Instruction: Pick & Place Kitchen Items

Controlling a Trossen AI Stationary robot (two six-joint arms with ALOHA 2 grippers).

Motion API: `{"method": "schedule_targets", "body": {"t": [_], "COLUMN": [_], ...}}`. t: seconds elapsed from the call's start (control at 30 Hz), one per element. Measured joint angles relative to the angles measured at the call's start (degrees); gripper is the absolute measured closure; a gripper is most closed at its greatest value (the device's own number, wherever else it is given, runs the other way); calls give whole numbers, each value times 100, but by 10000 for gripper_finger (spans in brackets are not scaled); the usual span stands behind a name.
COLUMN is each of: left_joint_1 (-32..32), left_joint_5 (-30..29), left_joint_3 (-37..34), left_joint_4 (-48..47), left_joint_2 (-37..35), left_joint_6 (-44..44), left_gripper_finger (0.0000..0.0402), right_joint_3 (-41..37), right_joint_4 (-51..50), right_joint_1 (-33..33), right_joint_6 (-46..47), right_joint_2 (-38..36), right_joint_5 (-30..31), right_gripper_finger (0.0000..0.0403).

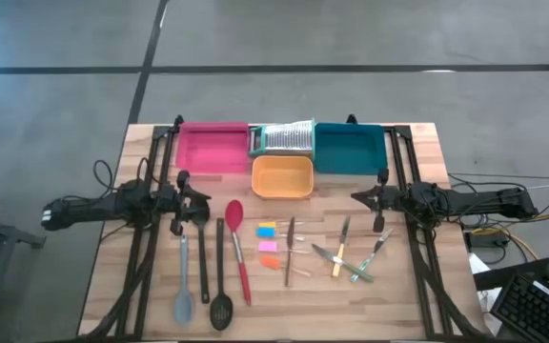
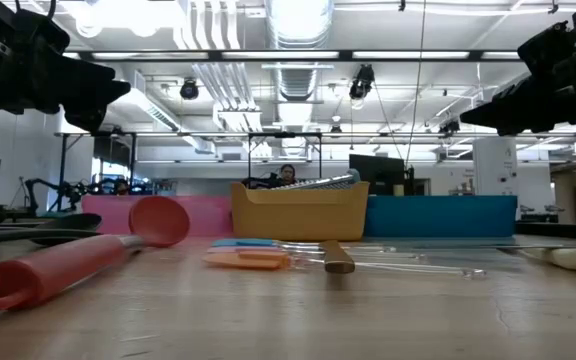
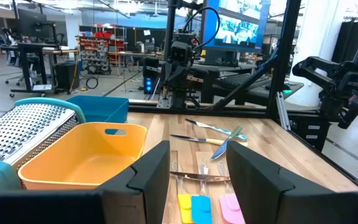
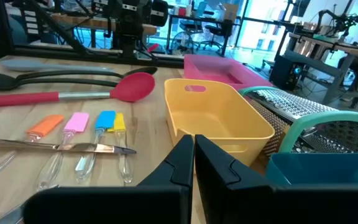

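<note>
My left tool (image 1: 175,227) hangs spread and empty over the spoon handles; my right tool (image 1: 381,225) is pressed together above the knives (image 1: 346,257). The red spoon (image 1: 239,248) and black ladle (image 1: 220,276) lie close, so I could nudge one grabbing the other.

- The wooden table (image 1: 112,243) lies bare along its left and right edges, outside the arm frames.
- Three trays close off the far edge: pink tray (image 1: 213,146), orange tray (image 1: 282,176), teal tray (image 1: 349,149), with a metal grater (image 1: 284,139) between the pink and teal ones.
- Long spoons (image 1: 219,272) lie side by side left of centre, with narrow gaps between the handles.
- Small spatulas (image 1: 268,238) and knives (image 1: 343,255) crowd the middle and right.
- The left gripper (image 1: 181,205) hangs above the spoon handles and the right gripper (image 1: 379,195) beside the knives.
</note>
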Motion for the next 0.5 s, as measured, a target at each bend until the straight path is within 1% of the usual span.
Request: {"method": "schedule_targets", "body": {"t": [0.27,0.37,0.5], "left_joint_1": [0,-2,-1], "left_joint_5": [-2,-2,-1], "left_joint_3": [0,-2,-1], "left_joint_4": [2,0,2], "left_joint_2": [0,0,0], "left_joint_6": [0,0,-1], "left_gripper_finger": [238,238,238], "right_joint_3": [0,-4,0], "right_joint_4": [258,1303,3327], "right_joint_1": [0,2,2], "right_joint_6": [70,12,156], "right_joint_2": [2,17,70], "right_joint_5": [0,-10,-51], "right_gripper_finger": [394,394,394]}}
